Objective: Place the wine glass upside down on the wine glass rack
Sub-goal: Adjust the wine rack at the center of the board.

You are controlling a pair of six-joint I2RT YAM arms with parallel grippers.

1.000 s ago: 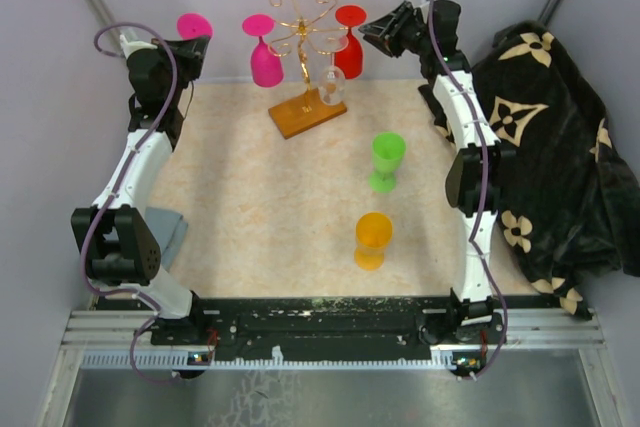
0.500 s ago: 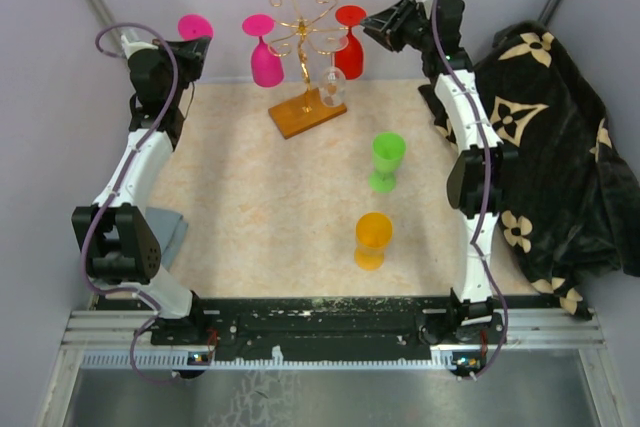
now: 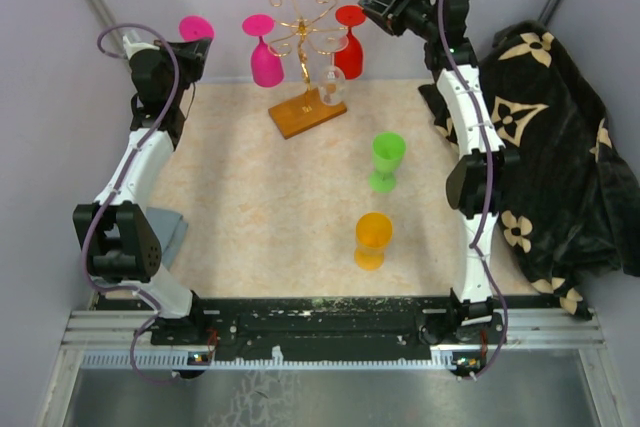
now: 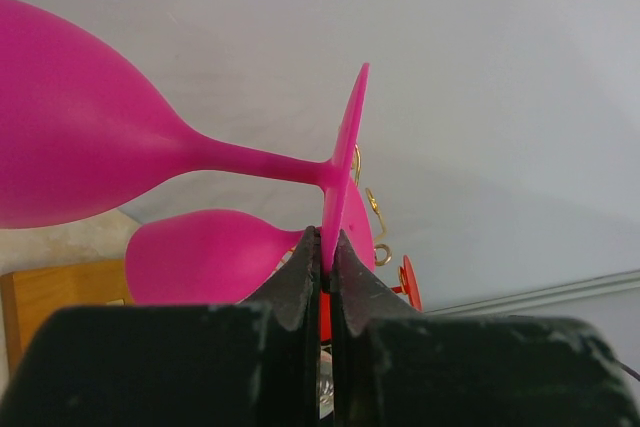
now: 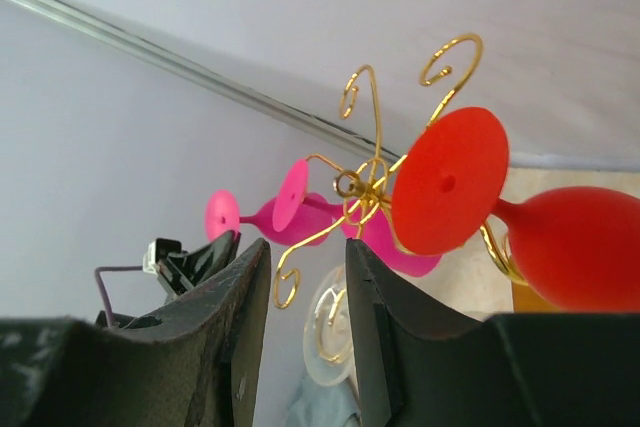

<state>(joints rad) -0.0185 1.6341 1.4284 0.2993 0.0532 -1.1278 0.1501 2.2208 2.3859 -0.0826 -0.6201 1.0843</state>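
Note:
The wine glass rack (image 3: 302, 39) is a gold wire stand on an orange-brown wooden base (image 3: 305, 113) at the back of the table. A pink glass (image 3: 263, 55), a red glass (image 3: 350, 45) and a clear glass (image 3: 332, 85) hang on it upside down. My left gripper (image 3: 196, 47) is shut on the foot rim of another pink wine glass (image 3: 195, 26), left of the rack. In the left wrist view my gripper (image 4: 326, 238) pinches that foot (image 4: 349, 162). My right gripper (image 3: 370, 4) is open and empty, up beside the red glass's foot (image 5: 450, 182).
A green glass (image 3: 387, 160) and an orange glass (image 3: 373, 239) stand upright on the table's right half. A black cloth with gold flowers (image 3: 560, 147) lies along the right edge. A grey cloth (image 3: 170, 232) lies by the left arm. The back wall is close behind the rack.
My right gripper has risen to beside the foot of the red glass on the rack. The left arm and its pink glass have stayed still.

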